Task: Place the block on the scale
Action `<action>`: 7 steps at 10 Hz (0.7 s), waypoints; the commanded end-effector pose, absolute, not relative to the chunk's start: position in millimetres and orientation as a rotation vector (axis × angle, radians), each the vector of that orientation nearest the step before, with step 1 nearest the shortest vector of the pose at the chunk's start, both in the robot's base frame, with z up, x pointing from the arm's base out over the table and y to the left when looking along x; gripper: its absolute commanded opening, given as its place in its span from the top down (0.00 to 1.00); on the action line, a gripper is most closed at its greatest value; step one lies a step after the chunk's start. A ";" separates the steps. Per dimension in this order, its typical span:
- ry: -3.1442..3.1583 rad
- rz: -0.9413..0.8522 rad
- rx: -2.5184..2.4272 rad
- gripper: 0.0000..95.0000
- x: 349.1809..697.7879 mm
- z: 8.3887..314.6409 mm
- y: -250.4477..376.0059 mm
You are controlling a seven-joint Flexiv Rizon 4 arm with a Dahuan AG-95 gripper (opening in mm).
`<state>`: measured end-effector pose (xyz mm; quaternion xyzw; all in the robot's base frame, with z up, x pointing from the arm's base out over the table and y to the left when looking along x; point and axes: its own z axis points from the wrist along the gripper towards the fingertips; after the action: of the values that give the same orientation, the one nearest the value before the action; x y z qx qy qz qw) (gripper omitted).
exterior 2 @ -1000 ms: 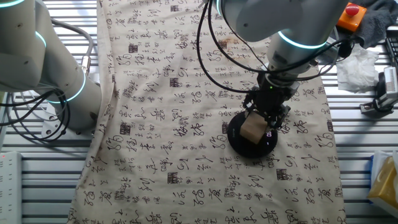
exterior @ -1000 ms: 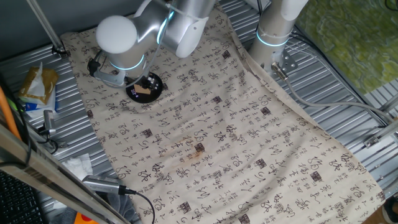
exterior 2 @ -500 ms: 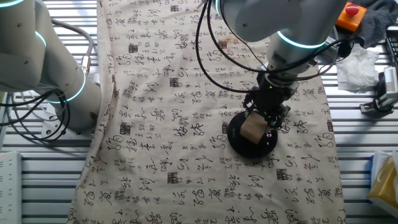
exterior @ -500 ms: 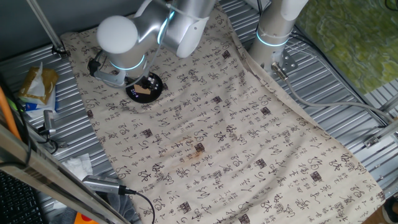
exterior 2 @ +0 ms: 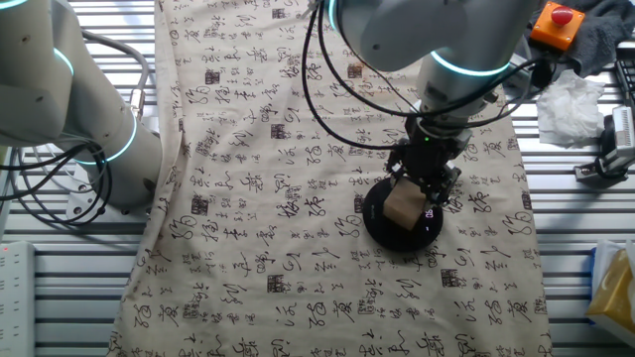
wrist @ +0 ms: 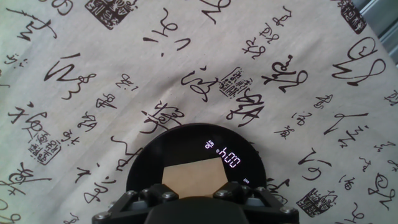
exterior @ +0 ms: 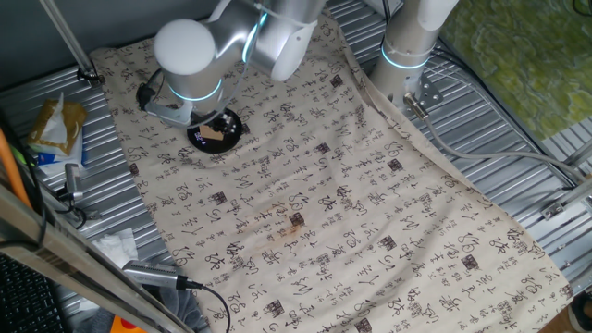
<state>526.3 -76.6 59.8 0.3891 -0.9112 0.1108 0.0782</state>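
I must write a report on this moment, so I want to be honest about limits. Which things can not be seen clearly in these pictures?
- Fingers: in one fixed view, too small and dark to tell whether they grip the block; in the hand view, cut off by the bottom edge.
- Block's lower part: hand view, hidden by the hand's body.
- Scale display: hand view, digits glow but are too small to read surely.
- Scale's far rim: one fixed view, covered by the arm.

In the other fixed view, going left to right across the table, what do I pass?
Idle white arm → printed cloth → black scale with the block on it → crumpled white tissue → yellow packet at the right edge.
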 end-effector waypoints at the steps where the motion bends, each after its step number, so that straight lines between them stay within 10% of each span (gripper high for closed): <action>1: -2.734 0.338 1.178 0.40 528.0 58.6 -75.9; 4: -2.744 0.338 1.172 0.40 528.0 58.2 -75.9; 5: -2.749 0.340 1.168 0.20 528.0 58.2 -75.9; 7: -2.757 0.339 1.162 0.20 528.0 58.0 -75.8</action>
<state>527.8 -75.8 56.6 0.3836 -0.9145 0.1116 0.0641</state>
